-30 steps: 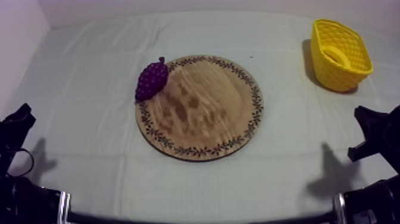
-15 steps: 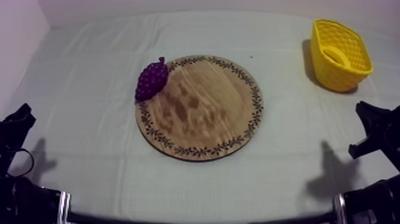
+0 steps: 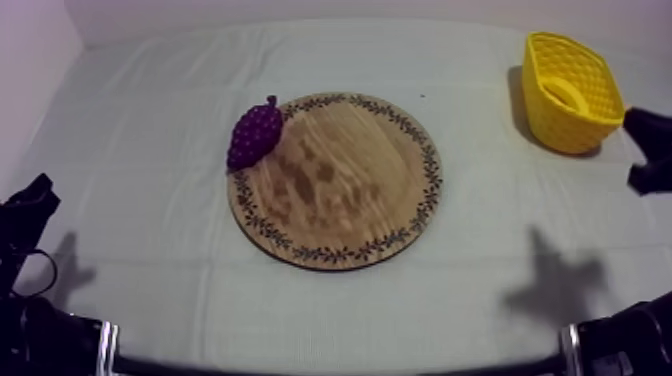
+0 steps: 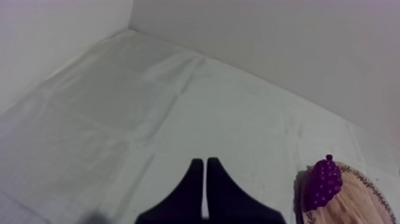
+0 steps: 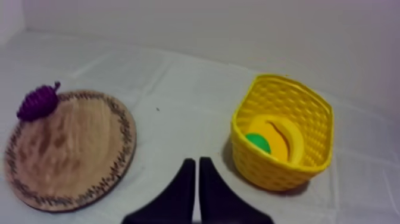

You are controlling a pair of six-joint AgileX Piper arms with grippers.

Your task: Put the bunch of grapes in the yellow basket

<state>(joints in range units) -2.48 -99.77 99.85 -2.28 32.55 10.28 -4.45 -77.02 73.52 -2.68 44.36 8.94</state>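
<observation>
The purple bunch of grapes (image 3: 254, 133) lies on the upper left rim of the round wooden board (image 3: 350, 190) at the table's middle. The yellow basket (image 3: 553, 37) stands at the far right with a banana (image 3: 566, 93) in it. My right gripper (image 3: 645, 150) hangs at the right edge beside the basket. In its wrist view the fingers (image 5: 197, 173) lie together, shut on nothing, in front of the basket (image 5: 274, 170), with the grapes (image 5: 37, 101) far off. My left gripper (image 3: 30, 205) rests low at the left, shut (image 4: 205, 173), with the grapes (image 4: 323, 182) beyond it.
Inside the basket a green fruit (image 5: 257, 143) lies beside the banana (image 5: 280, 134). The board (image 5: 65, 149) carries nothing but the grapes. Open cloth lies between board and basket. Walls bound the table at the back and left.
My right gripper has moved up from its low spot at the right edge to beside the basket. The left arm, grapes, board and basket have stayed put.
</observation>
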